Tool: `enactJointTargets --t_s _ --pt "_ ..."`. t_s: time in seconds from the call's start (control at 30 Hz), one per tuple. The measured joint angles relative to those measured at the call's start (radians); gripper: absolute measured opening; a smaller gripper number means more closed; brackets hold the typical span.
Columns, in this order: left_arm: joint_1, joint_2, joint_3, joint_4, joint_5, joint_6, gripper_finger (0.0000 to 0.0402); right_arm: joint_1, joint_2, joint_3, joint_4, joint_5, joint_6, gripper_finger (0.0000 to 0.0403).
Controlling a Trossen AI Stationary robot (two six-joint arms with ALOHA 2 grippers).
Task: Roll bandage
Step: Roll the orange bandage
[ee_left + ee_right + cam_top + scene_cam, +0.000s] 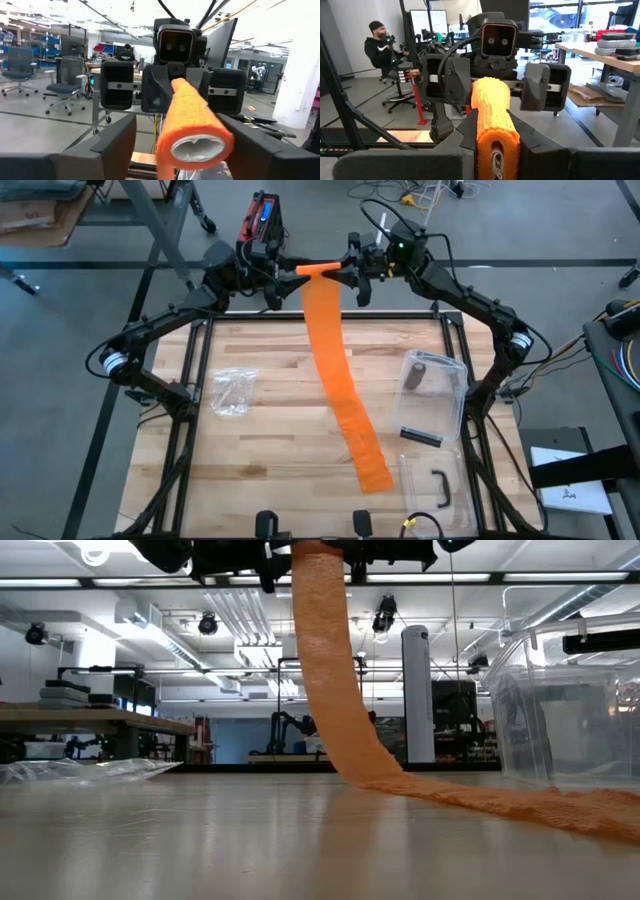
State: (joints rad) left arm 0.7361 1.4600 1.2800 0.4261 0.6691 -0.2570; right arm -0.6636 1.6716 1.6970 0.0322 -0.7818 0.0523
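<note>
Rolling underway: the right gripper [352, 272] pinches the roll [318, 270] above the table's [270, 380] far edge, its orange tail [345, 395] trailing across the wood. The left gripper [285, 280], jaws spread, straddles the other end. Next, likely, it must close and twist.

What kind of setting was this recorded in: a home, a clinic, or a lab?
Most likely a robotics lab or workshop. The wooden table sits in a metal frame on a bare floor, office chairs and workbenches stand in the open room behind, and another robot arm shows in the background.
</note>
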Motion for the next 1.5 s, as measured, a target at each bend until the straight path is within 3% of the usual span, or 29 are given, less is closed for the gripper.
enactJointTargets --t_s 0.33,0.57,1.07,1.23,1.5 --pt "-0.003 0.0 0.0 0.01 0.002 0.03 0.0111 -0.001 0.0 0.0 0.0 0.005 0.005 0.0052" --pt "-0.003 -0.005 0.0 0.007 0.023 0.104 0.0051 0.0 0.0 0.0 0.0 -0.003 0.043 0.007" --pt "-0.002 -0.017 0.0 0.01 0.028 0.238 0.005 0.0 0.0 0.0 0.001 -0.016 0.199 0.0187" --pt "-0.002 -0.02 0.0 0.01 0.028 0.371 0.005 -0.011 0.0 0.0 0.0 -0.015 0.345 0.0222" --pt "-0.002 -0.02 0.0 -0.016 0.023 0.51 0.005 -0.01 0.0 0.0 0.007 -0.038 0.452 0.0275"
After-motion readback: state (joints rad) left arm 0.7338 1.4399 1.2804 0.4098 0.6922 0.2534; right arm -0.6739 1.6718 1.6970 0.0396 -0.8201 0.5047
